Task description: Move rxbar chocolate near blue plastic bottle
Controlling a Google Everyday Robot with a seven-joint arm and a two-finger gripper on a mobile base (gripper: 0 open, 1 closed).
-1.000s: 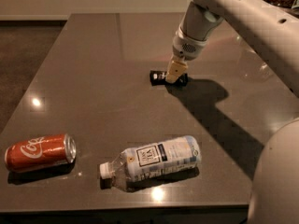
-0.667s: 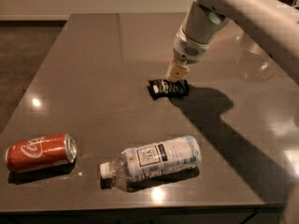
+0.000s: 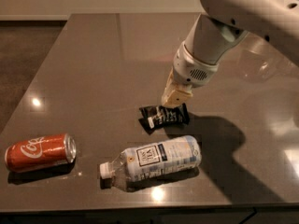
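Observation:
The rxbar chocolate (image 3: 164, 117), a small black wrapper with white lettering, hangs just above the grey table (image 3: 93, 69), a short way behind the blue plastic bottle. My gripper (image 3: 171, 104) comes down from the upper right and is shut on the bar's upper edge. The blue plastic bottle (image 3: 154, 160) is clear with a white cap and a pale label. It lies on its side near the table's front edge, cap to the left.
A red soda can (image 3: 40, 152) lies on its side at the front left of the table. My white arm (image 3: 243, 13) fills the upper right. The table's front edge runs just below the bottle.
My gripper has moved toward the front of the table with the rxbar chocolate in it, from the table's middle to just behind the bottle. Bottle and can have not moved.

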